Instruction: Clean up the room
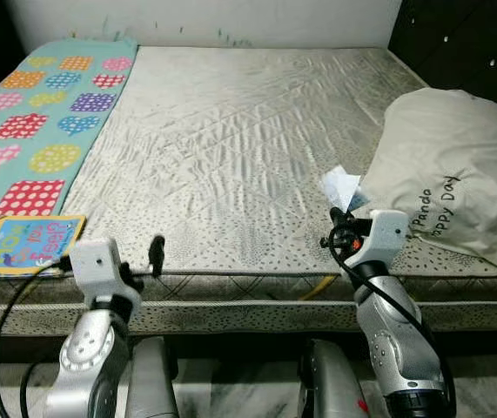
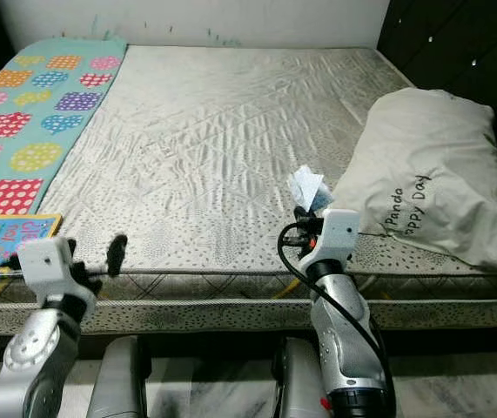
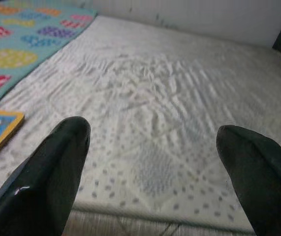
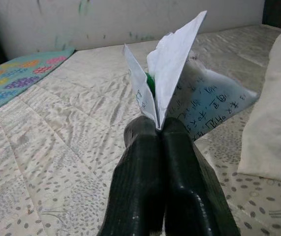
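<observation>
Lighting was even and fairly bright across the mattress (image 1: 231, 148), without glare. Far corners fell dark. Head views were sharp; left wrist view's fingers (image 3: 46, 182) were soft, out of focus.

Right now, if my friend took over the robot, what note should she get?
Right gripper: shut on a folded paper with writing, held up above the mattress near the pillow.
Left gripper: open, holding nothing, over the mattress's front edge.
A colourful book lies on the patterned sheet at the left.
Done: paper picked up.
Left: put the paper away, probably tidy the book.
</observation>
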